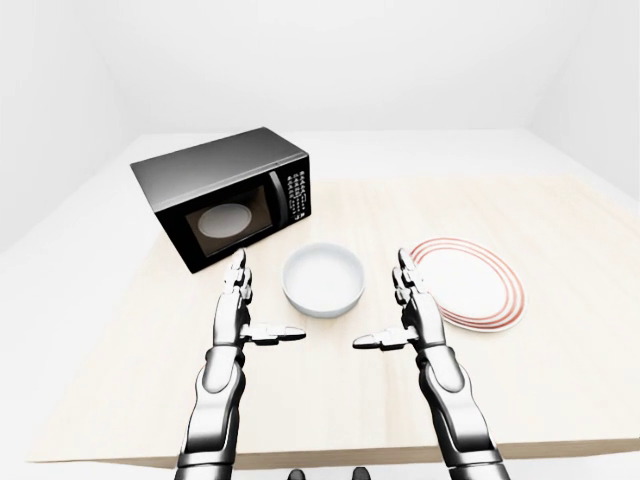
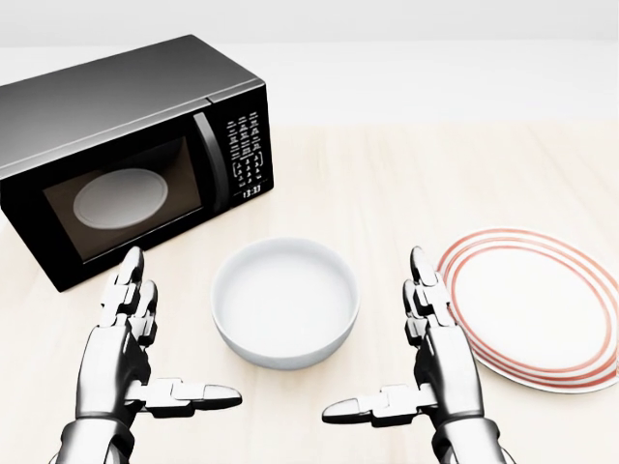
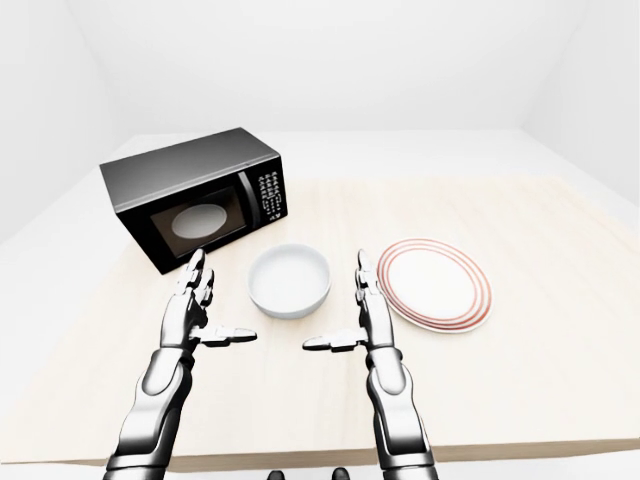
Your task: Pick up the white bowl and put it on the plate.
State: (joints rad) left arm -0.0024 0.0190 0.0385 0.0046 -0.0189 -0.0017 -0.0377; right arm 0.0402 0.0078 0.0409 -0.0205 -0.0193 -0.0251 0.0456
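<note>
Just one bowl (image 2: pixel 285 302), one plate (image 2: pixel 532 307).

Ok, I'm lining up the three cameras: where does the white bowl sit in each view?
Left-eye view: white bowl at centre, between the two hands.
Head view: lower centre, large.
Right-eye view: left of centre.
Shared landmark: the black microwave sits up and left of the bowl in every view.
</note>
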